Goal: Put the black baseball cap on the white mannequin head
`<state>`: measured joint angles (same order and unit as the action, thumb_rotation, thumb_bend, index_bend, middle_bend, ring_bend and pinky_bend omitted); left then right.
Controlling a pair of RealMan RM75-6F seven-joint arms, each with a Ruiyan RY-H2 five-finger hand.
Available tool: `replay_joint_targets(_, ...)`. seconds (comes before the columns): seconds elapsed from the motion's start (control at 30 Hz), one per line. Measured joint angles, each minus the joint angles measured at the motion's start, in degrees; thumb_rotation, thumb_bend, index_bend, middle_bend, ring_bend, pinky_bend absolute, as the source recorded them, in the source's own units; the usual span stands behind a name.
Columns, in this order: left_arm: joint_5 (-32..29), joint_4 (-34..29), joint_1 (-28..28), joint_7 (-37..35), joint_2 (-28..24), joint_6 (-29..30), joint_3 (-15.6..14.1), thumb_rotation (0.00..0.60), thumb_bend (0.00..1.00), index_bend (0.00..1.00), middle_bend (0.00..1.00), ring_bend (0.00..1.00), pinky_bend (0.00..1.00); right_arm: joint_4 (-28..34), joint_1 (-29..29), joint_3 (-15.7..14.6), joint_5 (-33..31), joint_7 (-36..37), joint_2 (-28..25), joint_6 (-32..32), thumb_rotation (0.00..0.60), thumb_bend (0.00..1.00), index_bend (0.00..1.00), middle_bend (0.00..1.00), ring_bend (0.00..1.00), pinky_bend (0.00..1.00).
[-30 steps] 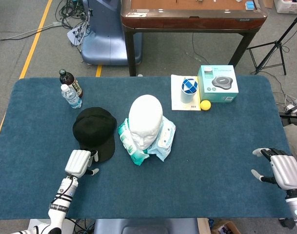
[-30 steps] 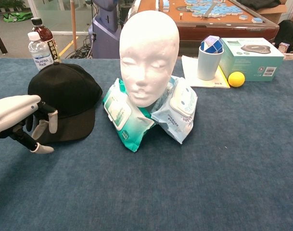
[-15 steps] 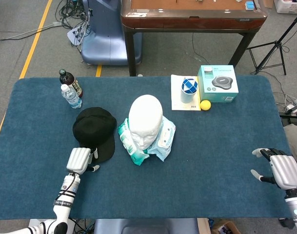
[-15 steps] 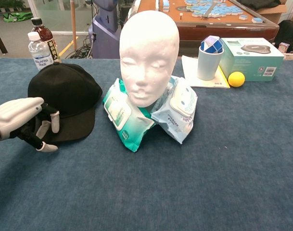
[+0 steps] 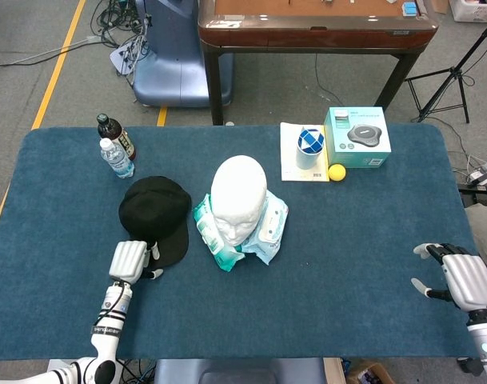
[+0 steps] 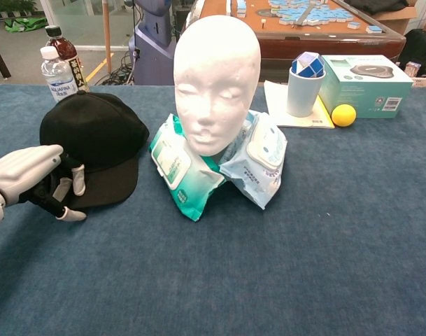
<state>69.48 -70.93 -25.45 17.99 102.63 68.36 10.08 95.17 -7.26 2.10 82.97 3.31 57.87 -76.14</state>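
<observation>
Left hand [image 6: 31, 178] at the black baseball cap's [image 6: 94, 143] brim, fingers [image 6: 78, 183] spread, gripping nothing. Cap flat on the tabletop [image 5: 347, 240] beside the white mannequin head [image 6: 216, 80]. Right hand [image 5: 465, 280] apart, fingers splayed.

Left hand [image 6: 32, 180] low, right hand [image 5: 461, 278] spread.

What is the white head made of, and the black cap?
The head looks like matte foam, maybe polystyrene: white, slightly grainy, no shine. The cap looks like soft woven cloth: dull black, no gloss, crown slightly slumped.
</observation>
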Motion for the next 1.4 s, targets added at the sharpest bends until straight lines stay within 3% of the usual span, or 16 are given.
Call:
replay_joint_targets(0.43,3.0,8.4,0.1,-5.0,4.8,5.9,1.3,0.600,0.06,0.59,0.81,0.53,0.52,0.0,0.0,0.0,0.1,0.1,0.0,-0.1,0.600,0.21,0.37,0.43,0.33,0.34)
replay_joint_targets(0.53,4.4,11.3,0.0,-7.6,6.1,8.1,1.7,0.600,0.06,0.53,0.77,0.50,0.52,0.0,0.0,0.0,0.1,0.1,-0.1,-0.1,0.600,0.21,0.37,0.43,0.33,0.34)
replay_joint_targets(0.63,6.1,15.0,-0.1,-10.6,7.5,10.5,2.0,0.600,0.06,0.48,0.67,0.43,0.52,0.0,0.1,0.0,0.2,0.1,-0.1,-0.2,0.600,0.21,0.37,0.43,0.33,0.34)
replay_joint_targets(0.8,9.0,21.6,-0.6,-17.3,9.6,14.5,2.5,0.600,0.06,0.47,0.56,0.36,0.52,0.0,0.0,0.0,0.2,0.0,0.0,-0.1,0.600,0.21,0.37,0.43,0.33,0.34)
replay_joint_targets(1.07,12.2,31.2,-1.8,-27.9,12.5,19.9,3.3,0.600,0.06,0.49,0.55,0.36,0.52,-0.1,-0.1,-0.1,0.0,-0.2,0.2,0.1,0.600,0.21,0.37,0.43,0.33,0.34)
replay_joint_targets(1.4,13.3,39.5,-3.6,-34.8,15.8,22.5,4.0,0.600,0.06,0.50,0.56,0.36,0.52,-0.2,-0.2,-0.1,-0.1,-0.7,0.4,0.3,0.600,0.21,0.37,0.43,0.33,0.34)
